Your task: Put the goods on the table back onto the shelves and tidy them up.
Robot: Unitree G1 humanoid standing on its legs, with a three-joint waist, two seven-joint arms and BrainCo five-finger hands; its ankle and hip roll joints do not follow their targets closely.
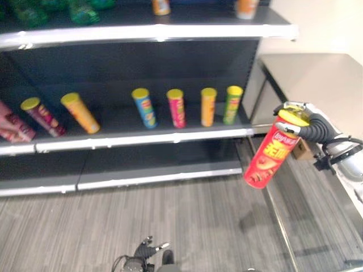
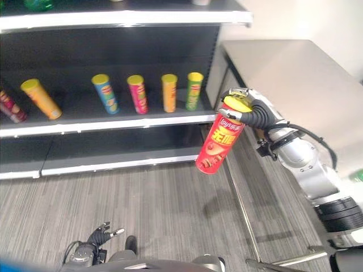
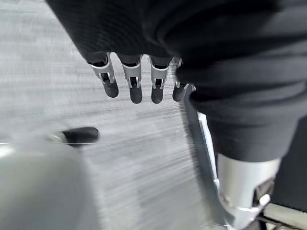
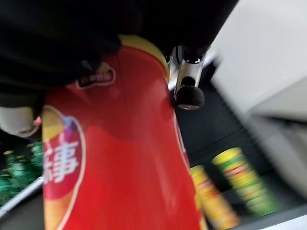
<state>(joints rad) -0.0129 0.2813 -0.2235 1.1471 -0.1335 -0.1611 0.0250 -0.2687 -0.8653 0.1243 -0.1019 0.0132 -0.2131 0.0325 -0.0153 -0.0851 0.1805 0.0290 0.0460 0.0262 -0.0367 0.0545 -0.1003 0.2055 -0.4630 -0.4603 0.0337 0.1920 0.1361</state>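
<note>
Right hand: right hand [image 2: 252, 113] is raised in the air between the dark shelf unit and the table, fingers and thumb curled round the yellow-lidded top of a tall red cardboard crisp tube [image 2: 218, 141].
Red tube: hangs tilted, lid end up in the hand and base lower, toward the shelves; clear of shelf, table and floor. In the right wrist view the red tube [image 4: 115, 158] runs from under the dark cover, one dark fingertip [image 4: 189, 96] beside it.
Left hand: left hand [image 1: 148, 249] sits low over the floor at the near edge of the head views. In its own wrist view the silver fingers [image 3: 134, 84] hang nearly straight in a row, relaxed, holding nothing.
Middle shelf: dark metal shelf with silver front edge [image 1: 142, 139] carries four upright tubes in a spaced row: blue tube [image 1: 144, 107], pink tube [image 1: 176, 108], orange tube [image 1: 208, 106], green tube [image 1: 232, 105] nearest the shelf's right end.
Further left on that shelf: a yellow-orange tube [image 1: 80, 113] and a dark red tube [image 1: 43, 117], both upright; a pink pack [image 1: 12, 127] at the far left.
Top shelf: green bottles [image 1: 51, 10] at left, two orange items further right, too cut off to identify.
Table: pale beige table top [image 2: 283, 73] stands right of the shelves, behind the right hand.
Floor: grey striped floor [image 1: 170, 221].
</note>
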